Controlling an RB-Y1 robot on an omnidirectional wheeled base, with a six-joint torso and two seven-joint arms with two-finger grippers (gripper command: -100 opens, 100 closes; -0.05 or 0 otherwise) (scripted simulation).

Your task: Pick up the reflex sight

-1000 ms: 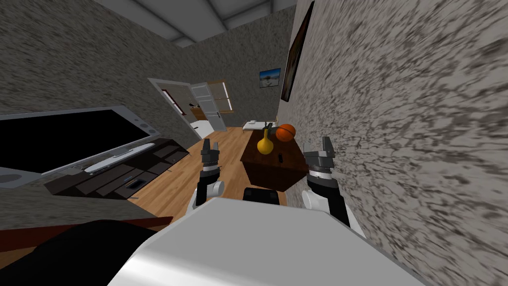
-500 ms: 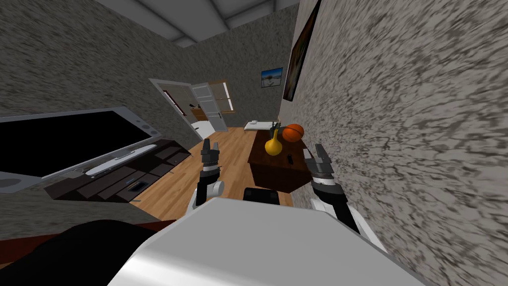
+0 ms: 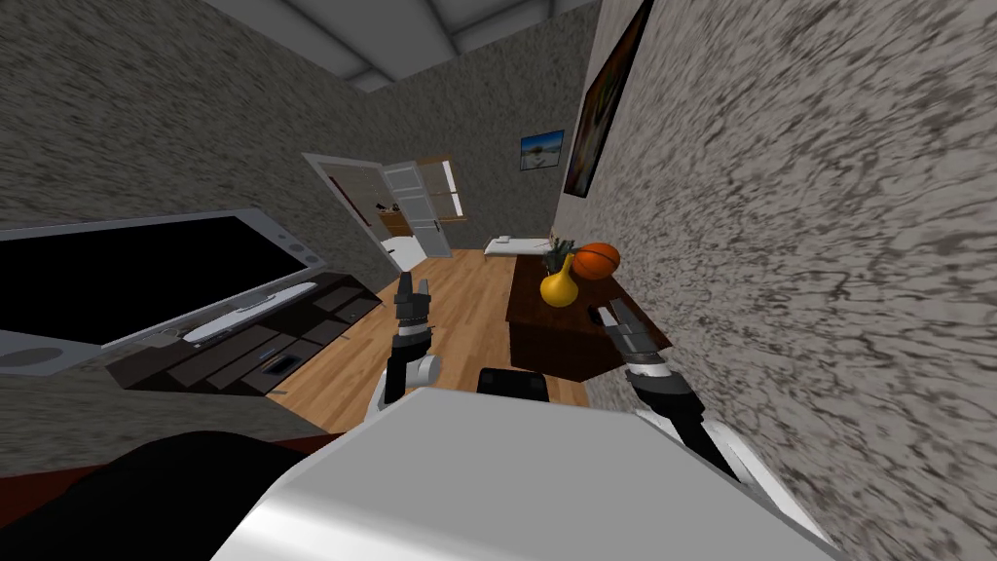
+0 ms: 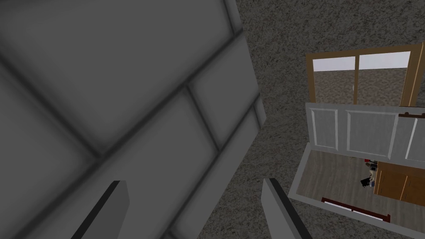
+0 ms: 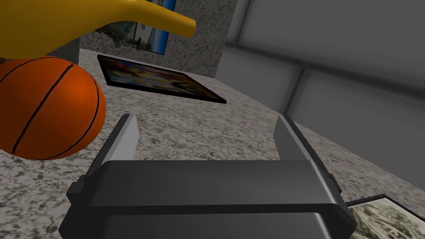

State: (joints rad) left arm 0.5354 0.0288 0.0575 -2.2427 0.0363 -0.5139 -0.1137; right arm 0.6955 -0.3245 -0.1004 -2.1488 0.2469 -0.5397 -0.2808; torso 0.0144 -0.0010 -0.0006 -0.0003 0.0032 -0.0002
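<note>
The dark brown table [image 3: 557, 353] stands with one long side against the speckled wall [image 3: 828, 243] and serves as the reference here. Toward the table's near end, a yellow vase [image 3: 559, 288] with a narrow neck stands upright on the top. An orange basketball [image 3: 595, 260] sits just beside the vase, on the table's wall side. The reflex sight [image 3: 593, 313] reads as a small dark object lying on the table top, nearer the table's front edge than the vase and toward its wall side. It is too small for any detail. The right gripper [image 3: 607, 315] reaches over the table's near wall-side corner, and its tips are still short of the sight. Its two fingers are spread wide, with nothing between them. In the right wrist view, the basketball and the vase's yellow body are close beyond one finger. The gap between the fingers faces the wall and a framed picture [image 5: 159, 79] hanging above the table. The left gripper [image 3: 413, 284] is held up well apart from the table, over the wood floor [image 3: 467, 326] on the table's open side. Its fingers are also spread and empty. A low dark cabinet [image 3: 253, 346] carrying a large black screen [image 3: 127, 273] stands across the floor from the table.
</note>
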